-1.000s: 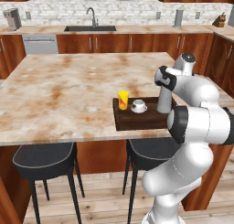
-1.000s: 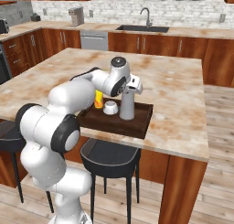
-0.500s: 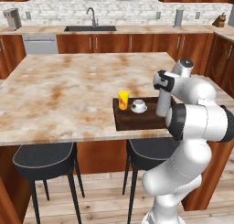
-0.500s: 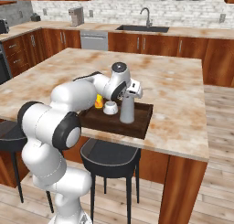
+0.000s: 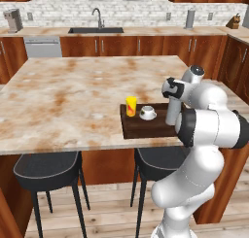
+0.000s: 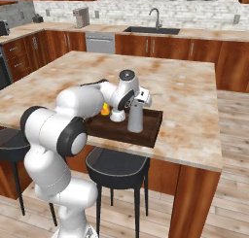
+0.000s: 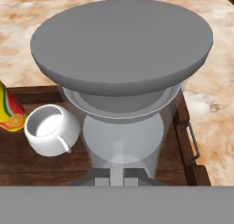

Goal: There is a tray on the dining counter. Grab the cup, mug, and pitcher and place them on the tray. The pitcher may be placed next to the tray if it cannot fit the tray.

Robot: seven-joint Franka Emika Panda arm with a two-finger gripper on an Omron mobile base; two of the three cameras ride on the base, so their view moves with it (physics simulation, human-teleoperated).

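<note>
The hand (image 6: 137,97) sat at the neck of the pitcher (image 6: 135,118), level with its top, and whether its fingers gripped the neck or had let go could not be told: the hand view looked straight down on the grey lid and hid any contact. The pitcher stood upright on the tray (image 5: 146,129), toward the tray's right end, with its base inside the rim as far as the pictures showed. Just beside it was the mug (image 7: 49,130), handle turned toward the pitcher, and beyond that the cup (image 5: 131,106) at the tray's left end. The tray lay at the near edge of the kitchen island (image 5: 73,96), above the stools (image 5: 46,166).

All three things seemed placed, so the step looked like release. Done well, it would mean opening fully, then lifting straight up, clear of the wide lid, before any sideways swing, since a tall pitcher tips easily and the mug was close.
</note>
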